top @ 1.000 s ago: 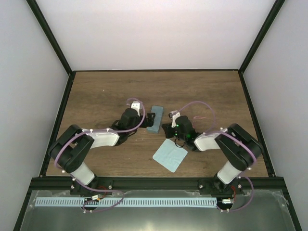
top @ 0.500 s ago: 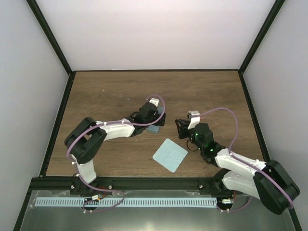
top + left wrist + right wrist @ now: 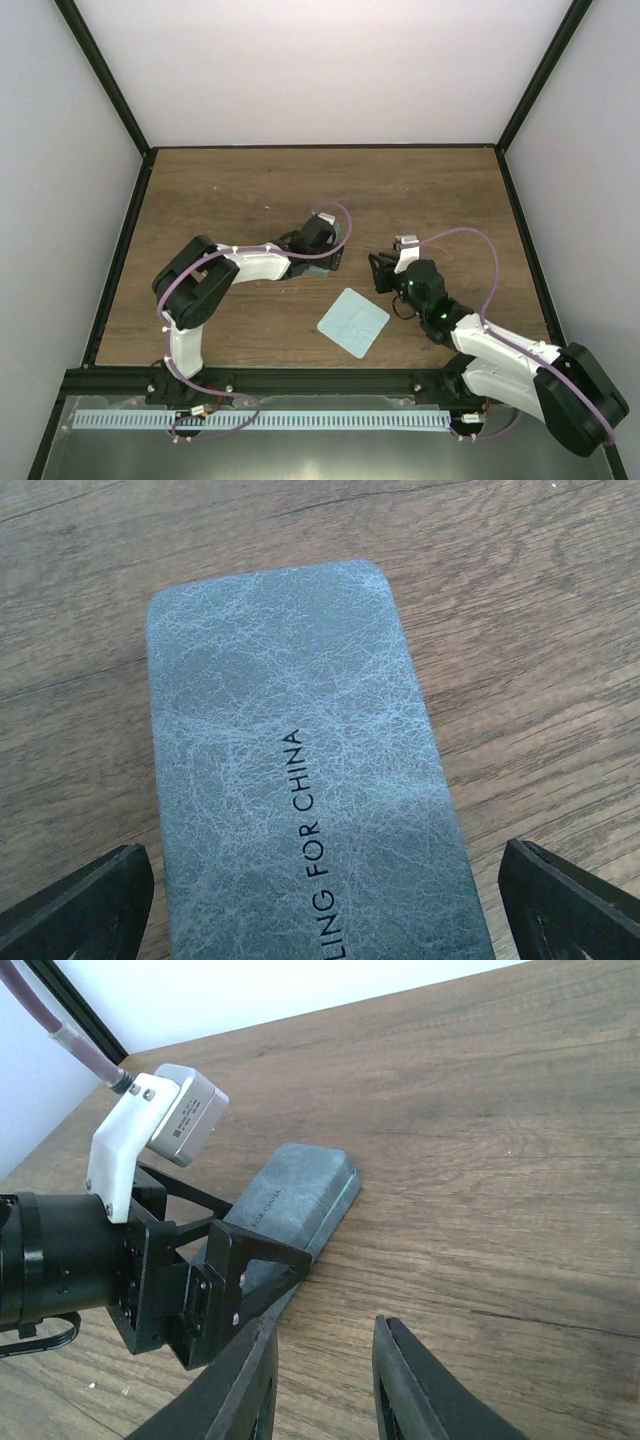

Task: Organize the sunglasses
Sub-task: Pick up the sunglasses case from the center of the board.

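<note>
A robotics lab test cell, seen mainly from above. Plain white panel walls [image 3: 320, 70] held by black frame struts [image 3: 105, 80] box in a wood-grain tabletop [image 3: 420, 190] on three sides. Two white-and-black robot arms, the left arm [image 3: 250, 265] and the right arm [image 3: 500, 345], are bolted to a black rail [image 3: 320, 380] along the near edge. Loose purple cables [image 3: 470, 232] loop along both arms. Below the rail lies a grey metal tray [image 3: 540, 450] with a white slotted strip [image 3: 300, 421]. The right wrist view shows a small white camera module [image 3: 160, 1125] mounted at the left arm's wrist.
</note>
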Controlling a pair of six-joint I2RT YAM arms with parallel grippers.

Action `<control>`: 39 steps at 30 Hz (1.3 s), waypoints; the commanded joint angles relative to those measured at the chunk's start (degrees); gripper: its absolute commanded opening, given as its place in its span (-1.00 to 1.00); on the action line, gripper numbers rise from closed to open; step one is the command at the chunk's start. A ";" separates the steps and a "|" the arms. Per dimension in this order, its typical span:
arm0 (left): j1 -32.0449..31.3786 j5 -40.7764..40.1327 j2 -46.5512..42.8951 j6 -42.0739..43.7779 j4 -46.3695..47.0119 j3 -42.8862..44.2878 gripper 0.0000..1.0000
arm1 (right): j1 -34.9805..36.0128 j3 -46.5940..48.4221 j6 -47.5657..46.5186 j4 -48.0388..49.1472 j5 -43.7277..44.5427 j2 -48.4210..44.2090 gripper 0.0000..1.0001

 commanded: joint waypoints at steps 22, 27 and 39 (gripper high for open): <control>-0.09 0.90 -1.88 -1.06 1.39 -0.58 0.43 | -0.37 2.00 -0.45 0.22 2.02 3.76 -0.44; 0.07 3.09 -2.10 -1.58 3.15 -1.47 0.41 | -0.37 2.01 -0.45 1.20 0.99 4.78 -0.44; 3.06 19.78 -13.12 -7.50 17.05 -11.79 0.31 | -3.99 2.21 0.98 11.92 -12.58 14.05 -0.42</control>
